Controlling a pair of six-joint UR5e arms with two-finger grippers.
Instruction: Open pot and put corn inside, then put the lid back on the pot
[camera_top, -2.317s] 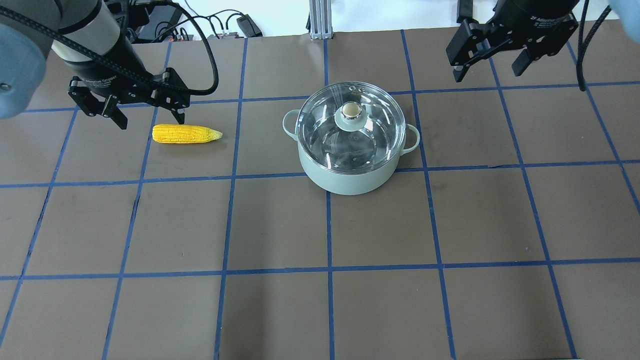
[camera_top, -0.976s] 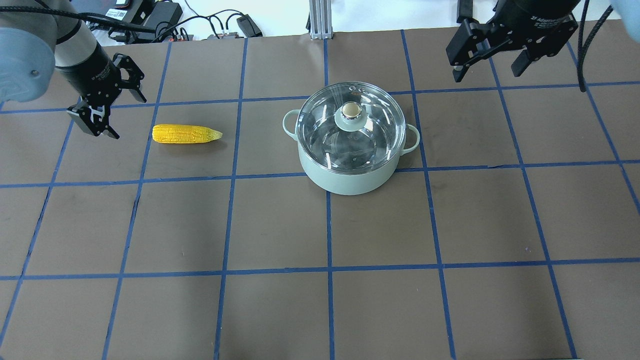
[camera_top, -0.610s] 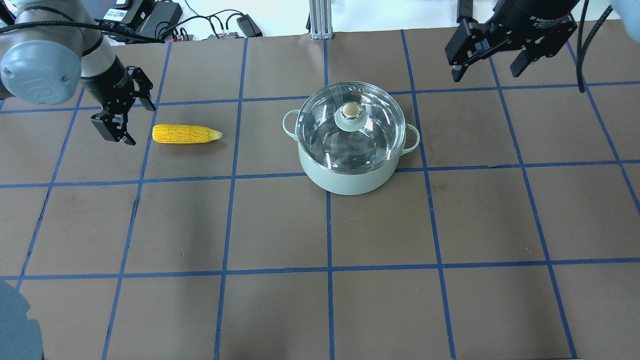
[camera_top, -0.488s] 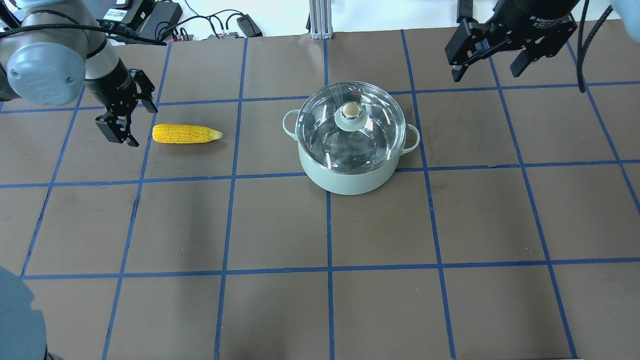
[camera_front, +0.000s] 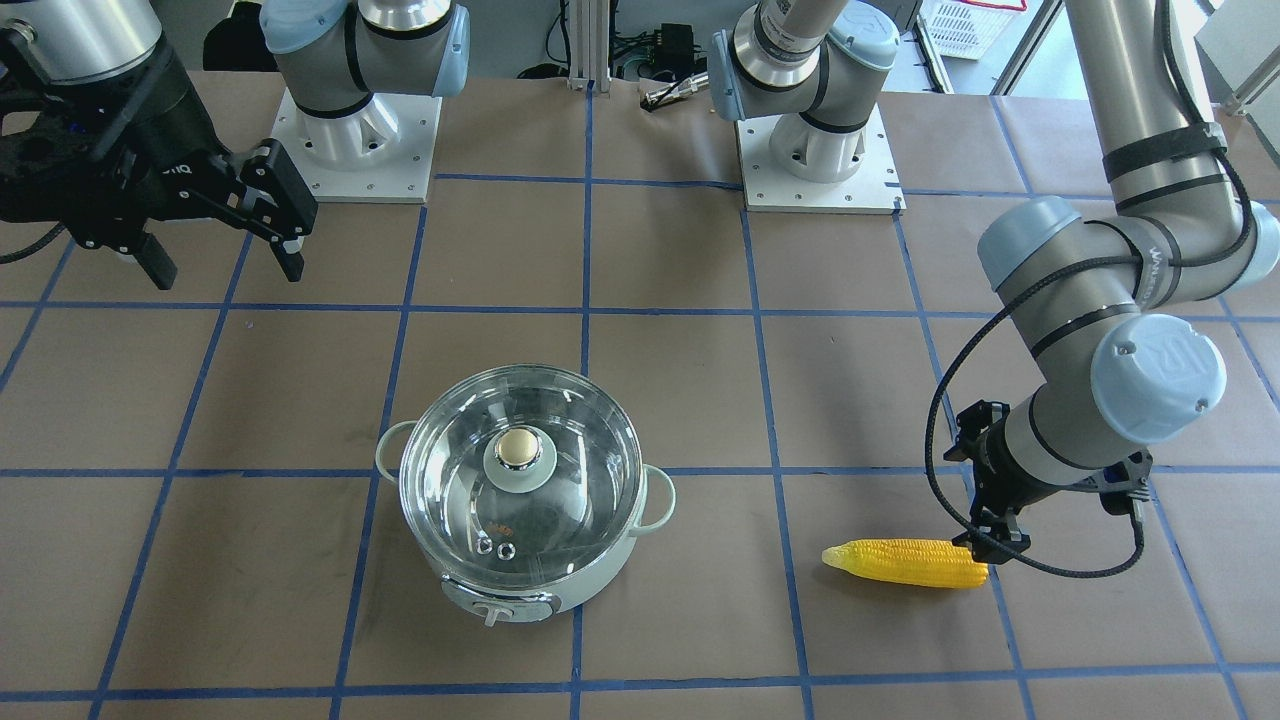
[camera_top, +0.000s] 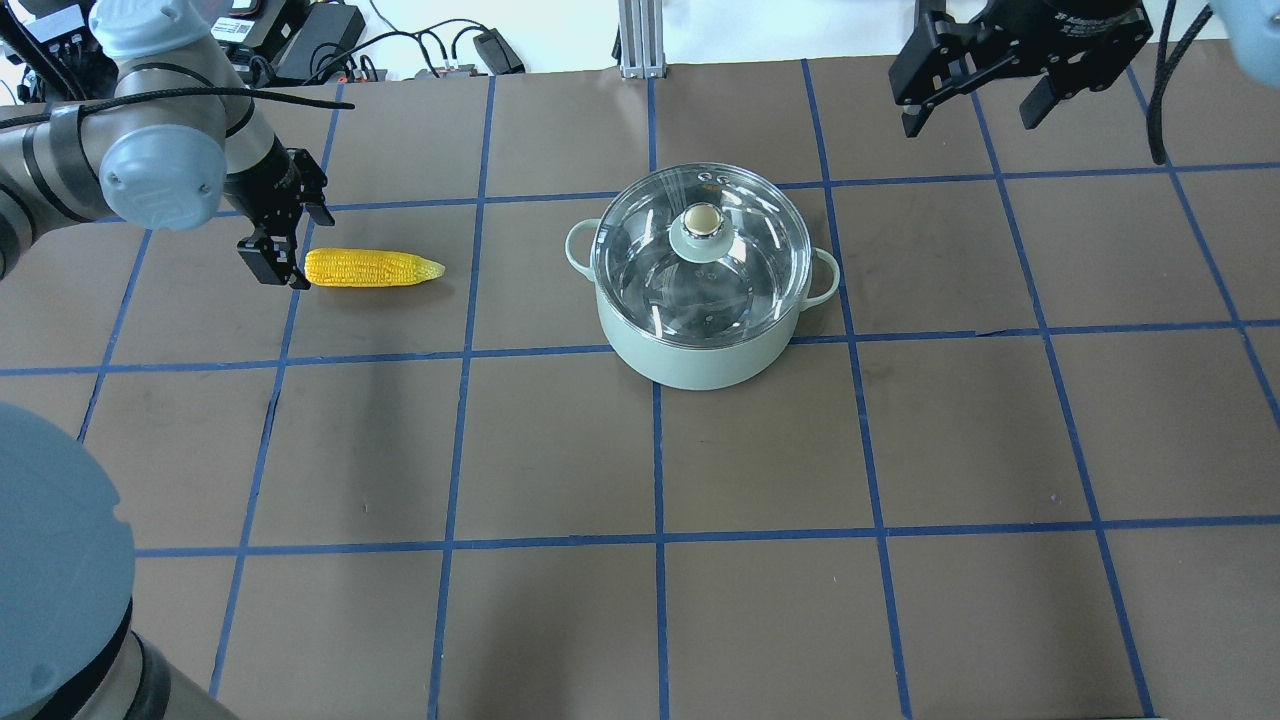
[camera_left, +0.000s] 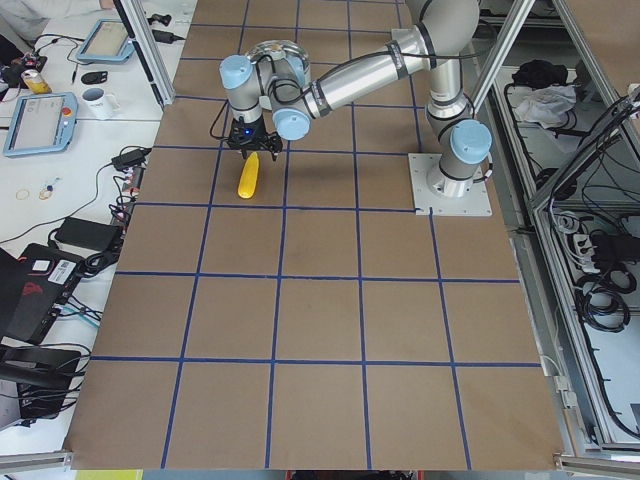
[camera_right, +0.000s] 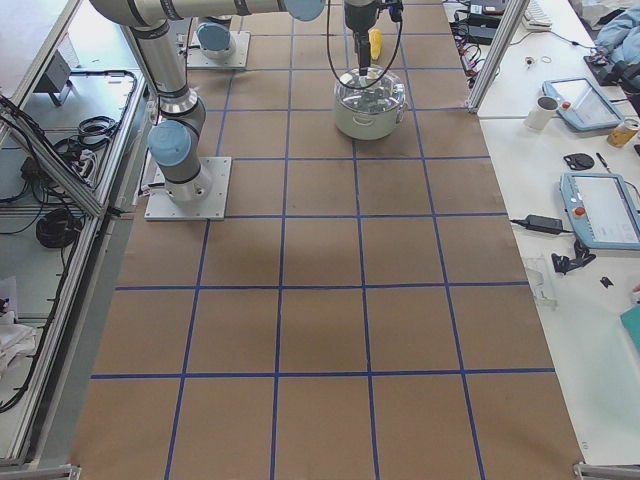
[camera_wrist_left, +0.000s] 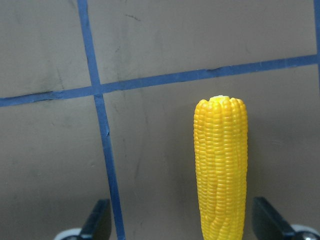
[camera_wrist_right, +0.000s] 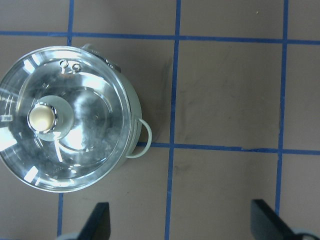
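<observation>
In the left wrist view the corn (camera_wrist_left: 220, 170) ran off the bottom edge, hiding its pointed end, and only two dark fingertips of the left hand (camera_wrist_left: 182, 225) showed there. The overhead view's top edge cut off the right hand (camera_top: 970, 112), and the right wrist view's left edge clipped the lid (camera_wrist_right: 70, 120). From the desk's (camera_right: 320, 300) right end the corn was only a yellow speck.

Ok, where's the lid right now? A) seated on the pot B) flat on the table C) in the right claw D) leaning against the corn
A: the lid sits closed on the pot, and the right claw hangs open, well away from it.
</observation>
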